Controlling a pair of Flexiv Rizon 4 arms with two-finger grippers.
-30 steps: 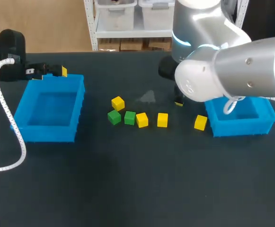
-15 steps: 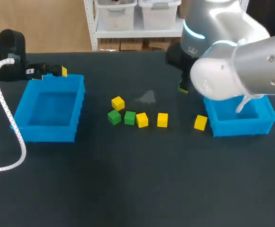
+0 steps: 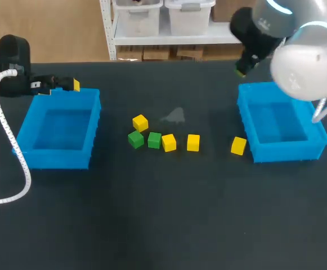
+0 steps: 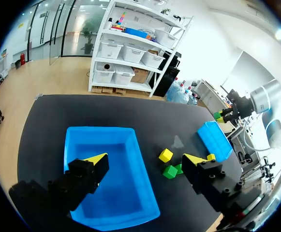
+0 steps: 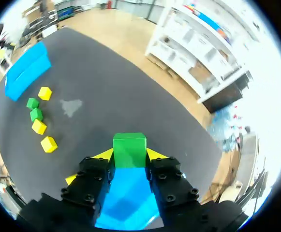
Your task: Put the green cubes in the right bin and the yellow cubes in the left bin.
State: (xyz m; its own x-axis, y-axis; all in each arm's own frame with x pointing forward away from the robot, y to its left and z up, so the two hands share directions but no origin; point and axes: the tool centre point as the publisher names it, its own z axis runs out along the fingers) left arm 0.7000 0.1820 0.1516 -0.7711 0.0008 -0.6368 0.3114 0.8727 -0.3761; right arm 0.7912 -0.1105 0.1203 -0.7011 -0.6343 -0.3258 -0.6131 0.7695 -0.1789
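Note:
My right gripper [image 5: 129, 157] is shut on a green cube [image 5: 129, 151], held high over the far left corner of the right blue bin [image 5: 126, 195]; in the head view that gripper [image 3: 242, 70] hangs behind the bin [image 3: 287, 152]. Two green cubes [image 3: 135, 139] [image 3: 154, 140] and three yellow cubes [image 3: 140, 122] [image 3: 169, 143] [image 3: 193, 142] lie mid-table. Another yellow cube [image 3: 238, 145] rests against the right bin's left wall. My left gripper [image 3: 67, 85] stands open above the back rim of the left blue bin [image 3: 59, 160], with nothing between its fingers [image 4: 99, 158].
A pale smudge [image 3: 175, 116] marks the dark table behind the cubes. A white cable [image 3: 8, 140] loops down the left arm beside the left bin. Both bins look bare inside.
My right arm has risen and swung back and to the right with the green cube, from beside the right bin's left wall to above its far corner. The left arm has stayed still.

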